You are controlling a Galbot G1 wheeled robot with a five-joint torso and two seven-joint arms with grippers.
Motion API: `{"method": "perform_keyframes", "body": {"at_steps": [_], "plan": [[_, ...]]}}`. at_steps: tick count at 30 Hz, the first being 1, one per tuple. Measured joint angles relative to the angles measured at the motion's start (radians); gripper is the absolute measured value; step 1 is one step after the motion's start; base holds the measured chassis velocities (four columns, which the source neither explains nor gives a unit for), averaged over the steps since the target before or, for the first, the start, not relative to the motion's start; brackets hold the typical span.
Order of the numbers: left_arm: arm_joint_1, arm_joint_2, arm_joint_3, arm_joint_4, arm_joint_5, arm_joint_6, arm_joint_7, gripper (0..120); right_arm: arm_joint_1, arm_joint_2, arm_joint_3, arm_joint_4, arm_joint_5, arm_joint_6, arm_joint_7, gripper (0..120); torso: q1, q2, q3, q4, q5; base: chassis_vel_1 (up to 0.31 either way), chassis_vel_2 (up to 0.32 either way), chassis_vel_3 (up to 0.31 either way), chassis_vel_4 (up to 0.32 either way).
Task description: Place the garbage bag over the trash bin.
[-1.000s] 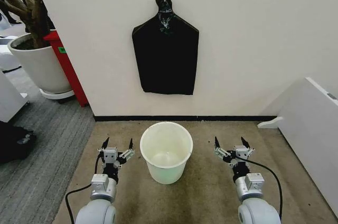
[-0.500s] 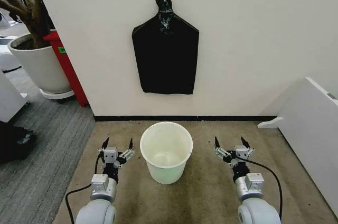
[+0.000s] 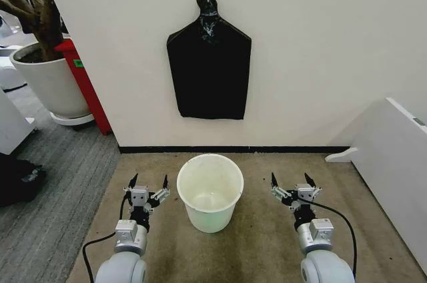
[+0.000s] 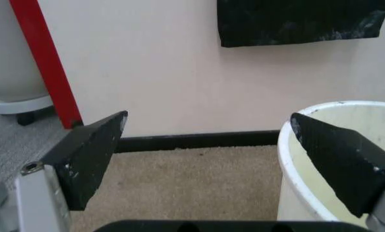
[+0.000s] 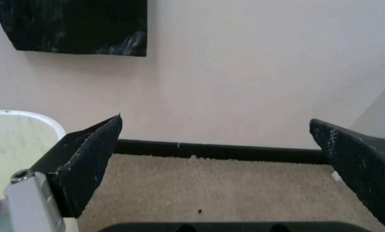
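The trash bin (image 3: 210, 189) is a small round cream-white bucket standing upright on the tan carpet by the wall, with nothing in it or over it. The garbage bag hangs on the wall above the bin. My left gripper (image 3: 149, 178) hovers low just left of the bin, open and holding nothing. My right gripper (image 3: 289, 177) stands open a little further off on the bin's right. In the left wrist view the left gripper (image 4: 208, 115) spans bare carpet, one finger overlapping the bin's wall (image 4: 292, 183). In the right wrist view the right gripper (image 5: 215, 119) frames the baseboard, the bin (image 5: 12, 140) at the picture's edge.
The flat black garbage bag with a knotted neck hangs from a wall hook above the bin. A big white plant pot (image 3: 50, 83) and a red post (image 3: 83, 76) stand at the left. A white panel (image 3: 393, 163) slants along the right.
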Motion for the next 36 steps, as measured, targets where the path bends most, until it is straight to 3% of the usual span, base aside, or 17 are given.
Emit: {"method": "perform_keyframes", "body": {"at_steps": [6, 21, 29, 36], "plan": [[0.009, 0.002, -0.005, -0.010, -0.007, 0.002, 0.000, 100, -0.007, 0.000, 0.001, 0.013, 0.007, -0.001, -0.002, 100, 0.000, 0.000, 0.000, 0.0000, 0.0000, 0.000, 0.000, 0.000, 0.000], [0.237, 0.059, -0.168, -0.324, -0.209, 0.069, -0.044, 100, -0.195, -0.018, 0.039, 0.417, 0.245, -0.106, -0.096, 100, 0.000, 0.000, 0.000, -0.0001, -0.0006, 0.000, 0.000, 0.000, 0.000], [0.362, 0.090, -0.257, -0.493, -0.318, 0.105, -0.068, 100, -0.168, -0.052, 0.025, 0.390, 0.302, -0.159, -0.043, 100, 0.000, 0.000, 0.000, 0.0000, 0.0001, 0.000, 0.000, 0.000, 0.000], [0.423, 0.105, -0.300, -0.510, -0.372, 0.123, -0.080, 100, -0.052, -0.131, 0.016, 0.347, 0.486, -0.162, 0.064, 100, 0.000, 0.000, 0.000, 0.0001, 0.0000, 0.000, 0.000, 0.000, 0.000]]}}
